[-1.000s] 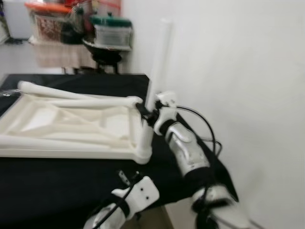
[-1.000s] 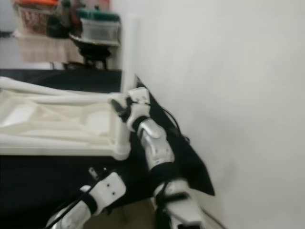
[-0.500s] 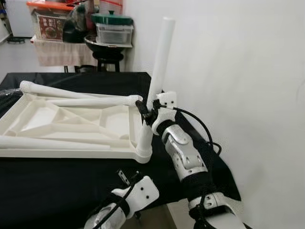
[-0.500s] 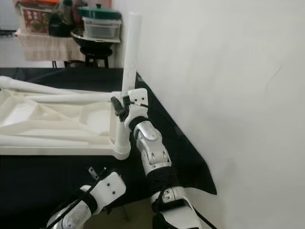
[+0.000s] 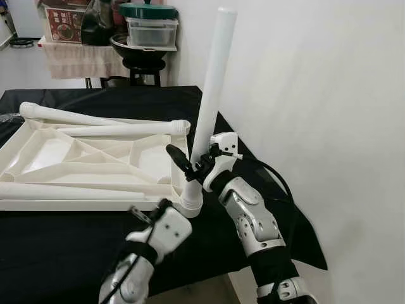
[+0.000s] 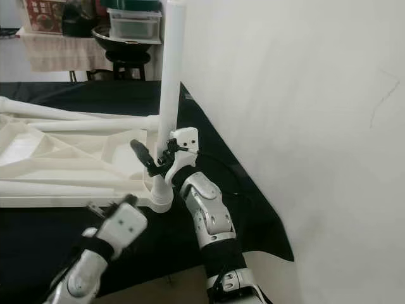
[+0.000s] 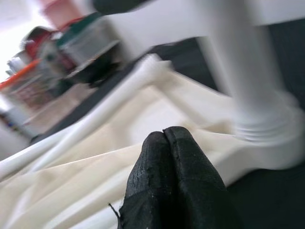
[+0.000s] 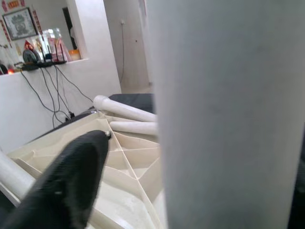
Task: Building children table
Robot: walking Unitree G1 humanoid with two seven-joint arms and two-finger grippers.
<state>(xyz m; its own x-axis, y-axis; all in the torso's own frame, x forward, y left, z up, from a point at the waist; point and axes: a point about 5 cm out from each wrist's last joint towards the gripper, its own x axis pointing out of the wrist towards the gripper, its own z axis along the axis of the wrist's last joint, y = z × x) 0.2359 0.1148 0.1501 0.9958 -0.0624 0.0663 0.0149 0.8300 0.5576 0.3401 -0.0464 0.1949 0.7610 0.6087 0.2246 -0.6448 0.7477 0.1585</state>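
A cream table top (image 5: 82, 155) lies upside down on the black-clothed table (image 5: 63, 253). One white leg (image 5: 212, 82) stands upright in its near right corner socket (image 5: 192, 202). My right gripper (image 5: 190, 157) is at the leg's lower part and open. One black finger (image 8: 62, 186) stands off to the side with a gap to the leg (image 8: 228, 114); the other finger is hidden behind the leg. My left gripper (image 5: 158, 212) is raised just before the socket corner, its fingertips (image 7: 164, 140) shut together on nothing. Loose legs (image 5: 120, 129) lie across the table top.
A white wall (image 5: 316, 95) runs close along the right of the table. The black cloth hangs over the table's right corner (image 5: 297, 234). At the back stands a stool with a pot and a lidded container (image 5: 149, 31), beside a cloth-covered shelf (image 5: 73, 60).
My left arm has risen higher above the table and moved to the left. The right gripper's visible finger now stands farther off the leg. The camera has shifted and the blur is gone.
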